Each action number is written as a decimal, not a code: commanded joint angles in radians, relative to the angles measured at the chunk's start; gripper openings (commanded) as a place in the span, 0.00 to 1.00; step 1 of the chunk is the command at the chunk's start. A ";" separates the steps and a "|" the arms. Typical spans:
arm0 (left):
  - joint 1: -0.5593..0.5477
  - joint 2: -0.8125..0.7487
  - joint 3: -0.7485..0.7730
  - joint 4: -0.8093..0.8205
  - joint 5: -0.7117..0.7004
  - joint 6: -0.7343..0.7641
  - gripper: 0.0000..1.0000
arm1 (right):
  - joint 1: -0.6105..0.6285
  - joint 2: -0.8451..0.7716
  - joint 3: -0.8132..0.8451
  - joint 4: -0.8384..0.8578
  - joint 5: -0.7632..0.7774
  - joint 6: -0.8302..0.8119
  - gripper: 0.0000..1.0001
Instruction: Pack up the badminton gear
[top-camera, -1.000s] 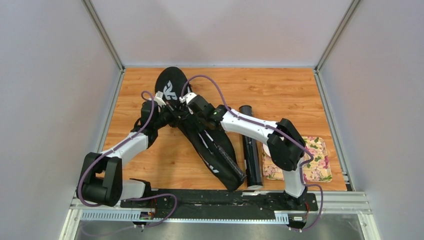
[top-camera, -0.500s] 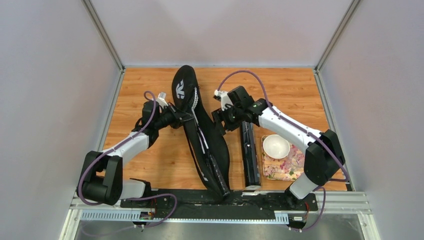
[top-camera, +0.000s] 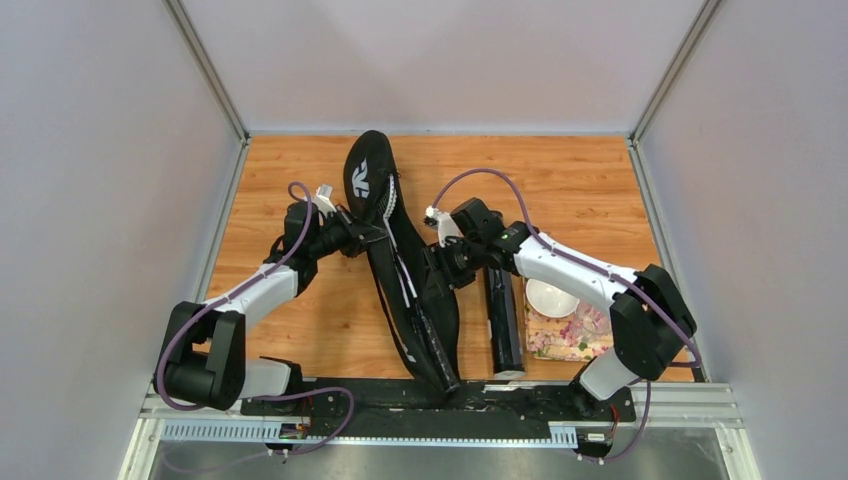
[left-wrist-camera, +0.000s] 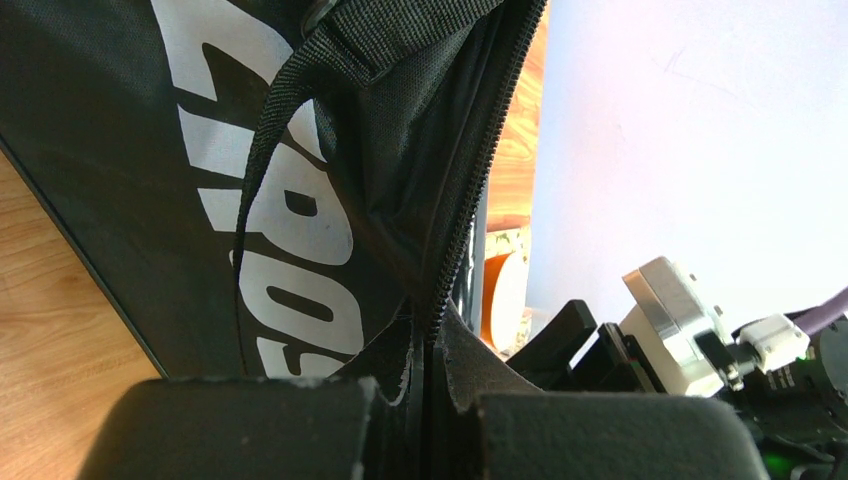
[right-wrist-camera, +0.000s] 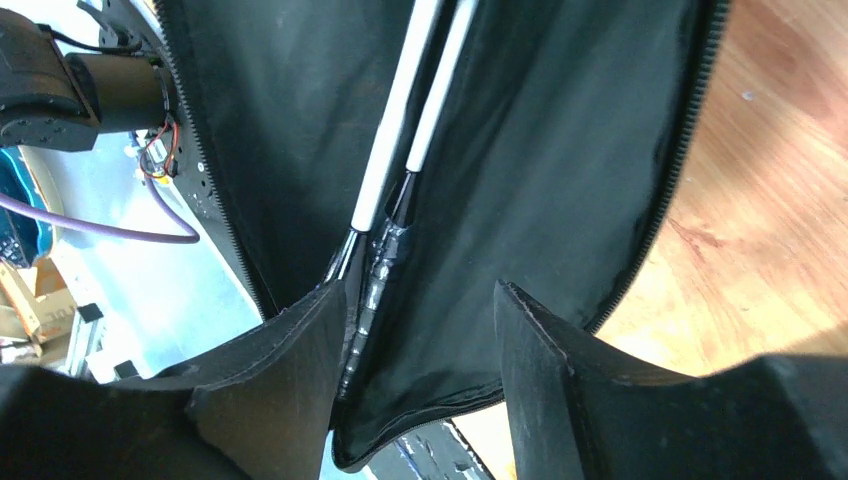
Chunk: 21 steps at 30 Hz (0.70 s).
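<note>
The black CROSSWAY racket bag (top-camera: 405, 275) lies lengthwise mid-table with its zip open. My left gripper (top-camera: 375, 236) is shut on the bag's zip edge (left-wrist-camera: 432, 330) and holds it up. My right gripper (top-camera: 443, 266) is open and empty over the bag's open right side. In the right wrist view its fingers (right-wrist-camera: 290, 370) straddle the bag's lining (right-wrist-camera: 560, 150). Two silver racket shafts (right-wrist-camera: 405, 120) with black handles (right-wrist-camera: 368, 290) lie inside. The long dark tube (top-camera: 503, 315) lies right of the bag. No shuttlecocks show.
A small white bowl (top-camera: 551, 297) sits on the flower-patterned tray (top-camera: 570, 335) at the right, partly under my right arm. The wooden table has a metal rail on each side and grey walls around it.
The bag has swung from a slant to nearly straight. My right gripper left the bag's upper part, moved right above the tube, then came back down-left to the bag's open edge. My left gripper kept its grip.
</note>
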<state>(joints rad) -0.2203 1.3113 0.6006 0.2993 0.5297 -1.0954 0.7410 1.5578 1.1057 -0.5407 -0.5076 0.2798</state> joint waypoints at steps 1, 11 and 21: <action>-0.001 -0.014 0.030 0.092 0.041 -0.011 0.00 | 0.023 -0.037 0.022 0.050 0.032 0.024 0.61; -0.001 -0.023 0.022 0.100 0.041 -0.017 0.00 | 0.070 0.117 0.048 0.162 -0.068 0.081 0.61; 0.001 -0.035 0.021 0.051 0.035 0.022 0.00 | 0.077 0.167 0.245 0.049 0.110 0.096 0.00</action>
<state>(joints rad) -0.2199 1.3106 0.6006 0.3019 0.5331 -1.0943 0.8146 1.7561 1.2106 -0.4747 -0.5259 0.4149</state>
